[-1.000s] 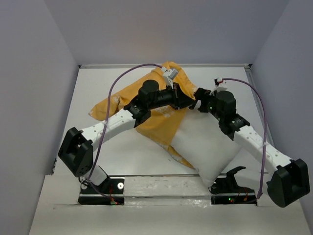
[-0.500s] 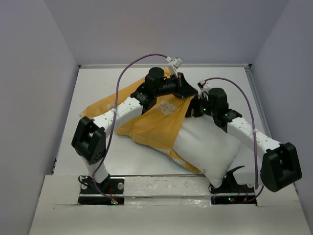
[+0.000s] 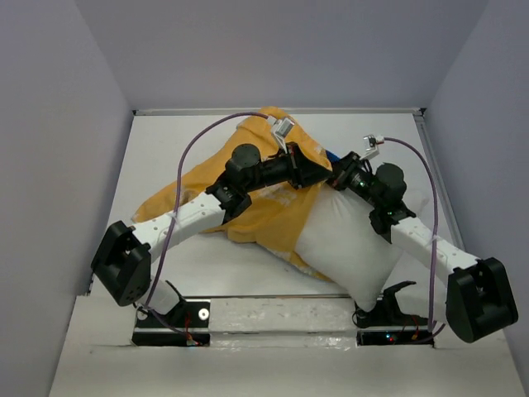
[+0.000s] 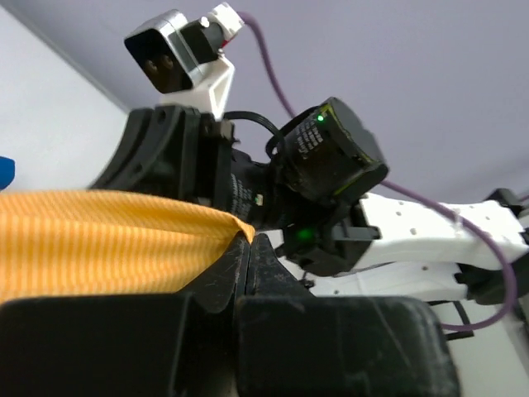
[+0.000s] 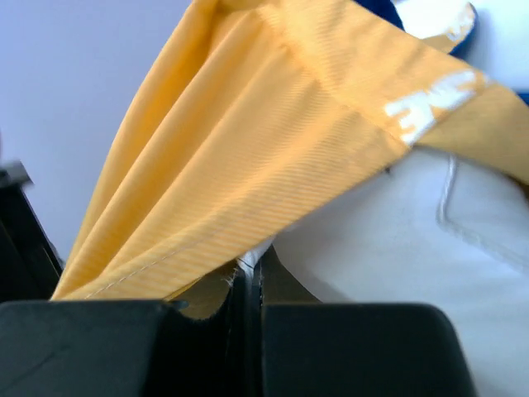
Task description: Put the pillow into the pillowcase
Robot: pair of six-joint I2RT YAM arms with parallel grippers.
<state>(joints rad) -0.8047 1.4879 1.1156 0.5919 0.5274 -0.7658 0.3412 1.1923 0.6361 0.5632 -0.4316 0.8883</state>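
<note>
We see the pillowcase (image 3: 260,217) lying yellow side up across the middle of the bench (image 3: 157,149), its right part covering the far left end of the pillow (image 3: 351,248). The left claw (image 3: 318,175) is clenched on the yellow hem above that end. Just beside it, the right claw (image 3: 339,178) is clenched on the white pillow fabric. The pillow extends diagonally toward the near right, mostly uncovered.

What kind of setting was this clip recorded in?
Probably a lab test cell, not a bedroom: plain grey walls box in a white table, with two robot arms bolted at its near edge handling a pillow and pillowcase.
</note>
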